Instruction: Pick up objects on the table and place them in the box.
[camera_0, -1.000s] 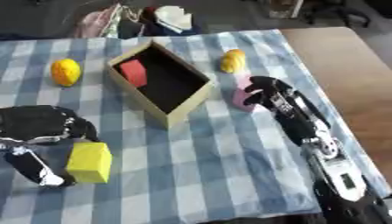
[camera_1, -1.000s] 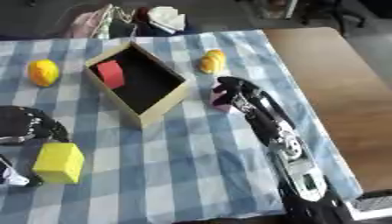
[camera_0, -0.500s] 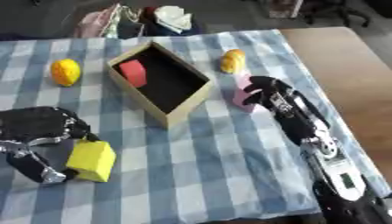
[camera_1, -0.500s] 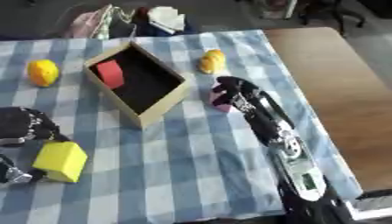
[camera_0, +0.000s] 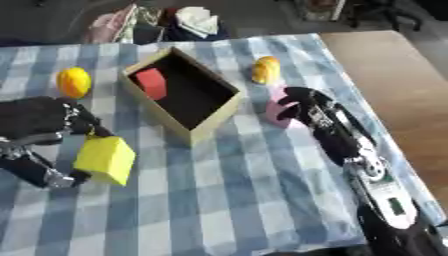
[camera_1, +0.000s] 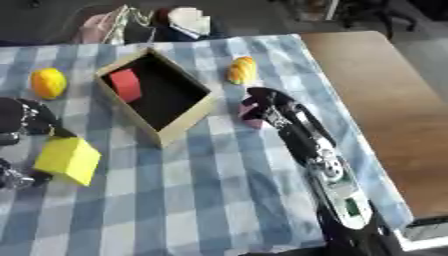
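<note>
1 left hand (camera_0: 39, 120), fuller leftward

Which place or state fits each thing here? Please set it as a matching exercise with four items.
Things:
1. red block
2. yellow cube
3. small pink object
4. round yellow-orange fruit

Places or states:
A. lying on the checked cloth left of the box
B. at the right hand
C. inside the open cardboard box
D. held by the left hand

Pairs: 1-C, 2-D, 3-B, 4-A
</note>
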